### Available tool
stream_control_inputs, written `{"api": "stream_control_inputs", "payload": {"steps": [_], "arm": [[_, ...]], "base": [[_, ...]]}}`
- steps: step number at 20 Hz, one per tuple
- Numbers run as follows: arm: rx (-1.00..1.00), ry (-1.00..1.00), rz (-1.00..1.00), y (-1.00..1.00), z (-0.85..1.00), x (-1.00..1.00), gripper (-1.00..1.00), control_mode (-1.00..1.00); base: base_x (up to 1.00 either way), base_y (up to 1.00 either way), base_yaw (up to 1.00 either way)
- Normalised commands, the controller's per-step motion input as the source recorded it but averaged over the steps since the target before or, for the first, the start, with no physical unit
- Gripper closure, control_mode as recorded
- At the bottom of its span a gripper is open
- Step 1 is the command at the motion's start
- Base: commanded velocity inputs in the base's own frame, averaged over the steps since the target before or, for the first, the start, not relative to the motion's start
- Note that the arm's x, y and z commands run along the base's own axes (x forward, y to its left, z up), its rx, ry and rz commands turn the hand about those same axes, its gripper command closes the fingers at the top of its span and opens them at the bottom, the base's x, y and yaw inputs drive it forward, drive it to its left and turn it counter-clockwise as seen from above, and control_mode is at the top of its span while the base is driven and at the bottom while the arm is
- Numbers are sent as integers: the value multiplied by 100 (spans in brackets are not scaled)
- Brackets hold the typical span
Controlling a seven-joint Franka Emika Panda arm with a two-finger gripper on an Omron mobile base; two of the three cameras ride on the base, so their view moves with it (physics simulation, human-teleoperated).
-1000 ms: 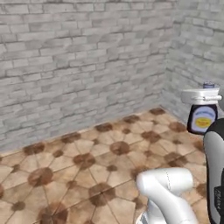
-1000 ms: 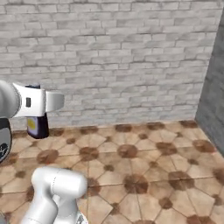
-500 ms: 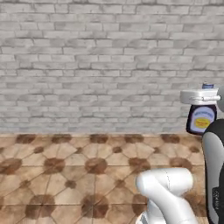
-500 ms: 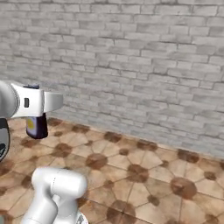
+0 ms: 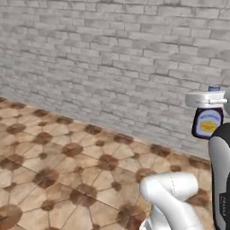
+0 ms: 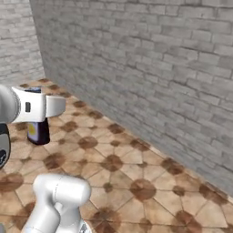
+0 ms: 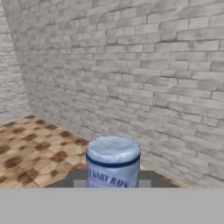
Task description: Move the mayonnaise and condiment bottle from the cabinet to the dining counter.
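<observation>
"Left base view: what had changed there in the last second?" the desk asked.

"The whole picture had swung," I said. "The brick wall (image 5: 112,67) had been square across the frame, and now it ran off at a slant, with the tiled floor (image 5: 54,170) sliding round under it. I took that as the base turning, not as anything in the room shifting."

"And the load?"

"It had stayed put against the arm. The gripper (image 5: 209,108) was closed down narrow on the condiment bottle (image 5: 207,123), which hung at the right edge of that view just under the hand, blue lid up and yellow label facing me. In the right base view I had the same grip (image 6: 37,116) at the left edge, with the condiment bottle carried clear above the tiles. The hand view looked down over its pale lid (image 7: 113,162) towards the wall."

"Upright?"

"Upright as far as I could tell, with no tilt that I could make out."

"So where did that leave us?"

"In transit, I judged. The condiment bottle was out of the cabinet and riding in the hand while I brought the base round. Ahead lay wall and floor, so I reckoned the dining counter was yet to be reached, and the condiment bottle was still in the hand."

"Any worry?"

"Only the swing itself. A tall bottle pinched near the top could slip if I turned too sharply."
</observation>
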Motion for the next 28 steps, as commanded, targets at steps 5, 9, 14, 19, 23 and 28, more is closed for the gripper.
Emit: {"api": "stream_control_inputs", "payload": {"steps": [5,9,14,19,23,28], "arm": [[0,0,0,0,0,0,100,100],[0,0,0,0,0,0,100,100],[0,0,0,0,0,0,100,100],[0,0,0,0,0,0,100,100],[0,0,0,0,0,0,100,100],[0,0,0,0,0,0,100,100]], "base": [[96,0,70],[100,-2,61],[100,-11,46],[100,0,21],[100,0,23],[100,0,36]]}}
